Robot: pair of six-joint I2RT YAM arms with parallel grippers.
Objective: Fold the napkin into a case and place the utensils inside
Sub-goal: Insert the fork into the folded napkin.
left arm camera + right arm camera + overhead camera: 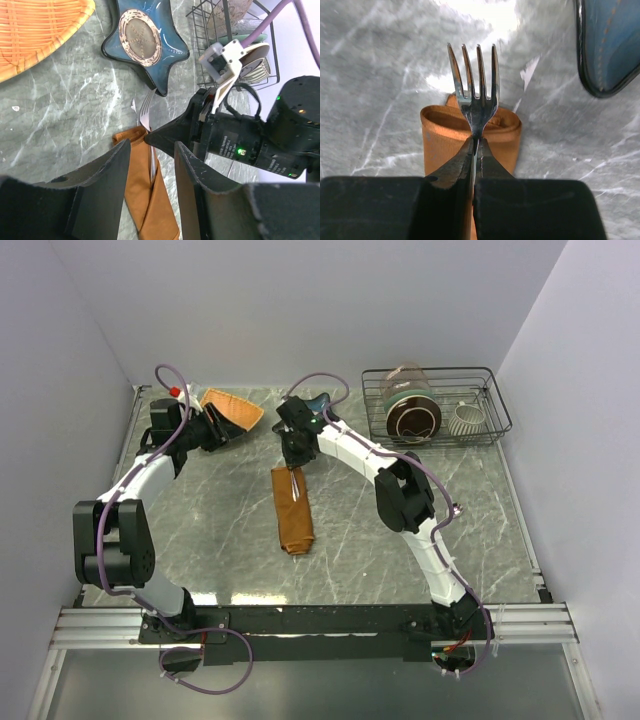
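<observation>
The napkin lies folded as a narrow rust-orange case (293,512) in the middle of the table, its open mouth (442,131) facing the back. My right gripper (476,143) is shut on a silver fork (476,85) at its neck, tines pointing away, right over the case mouth. In the left wrist view the fork (145,112) has its handle running down over the top of the case (137,187). My left gripper (222,428) hovers at the back left, open with nothing between its fingers (107,175). No spoon shows.
A light orange woven plate (236,408) sits by the left gripper. Just behind the right gripper (293,453) lies a blue star-shaped dish (142,40). At the back right a wire rack (497,400) holds plates and a ribbed cup (466,418).
</observation>
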